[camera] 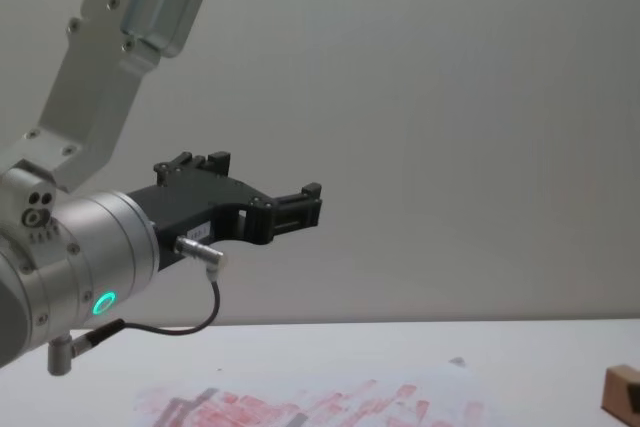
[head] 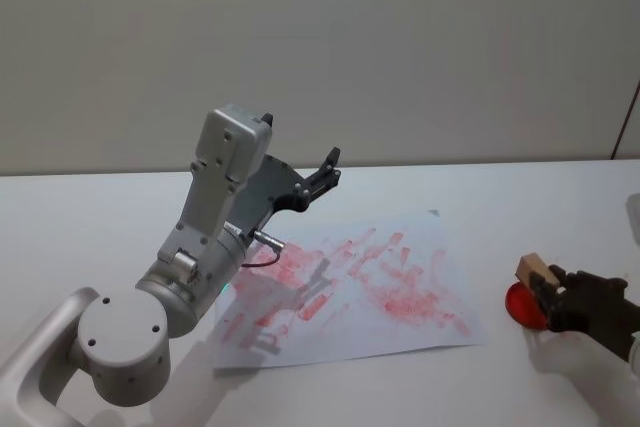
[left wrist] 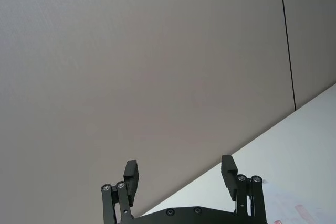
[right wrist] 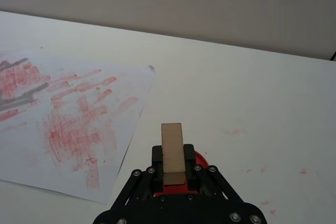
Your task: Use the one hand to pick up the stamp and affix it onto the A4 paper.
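The stamp (right wrist: 172, 150), a light-brown wooden block, stands upright between the fingers of my right gripper (right wrist: 172, 165), which is shut on it. In the head view the right gripper (head: 548, 289) holds the stamp (head: 533, 271) at the table's right side, just over a red ink pad (head: 520, 305). The stamp (camera: 620, 390) also peeks in at the chest view's lower right edge. The A4 paper (head: 350, 287), covered in red marks, lies to the left of the stamp; it also shows as the A4 paper (right wrist: 68, 119). My left gripper (left wrist: 179, 174) is open, raised in the air over the paper's far left part.
The red ink pad (right wrist: 200, 159) lies partly hidden under the right gripper. Small red stains (right wrist: 247, 170) dot the white table (right wrist: 236, 87) beside it. The raised left arm (head: 215, 237) stands over the paper's left side. A plain wall closes the back.
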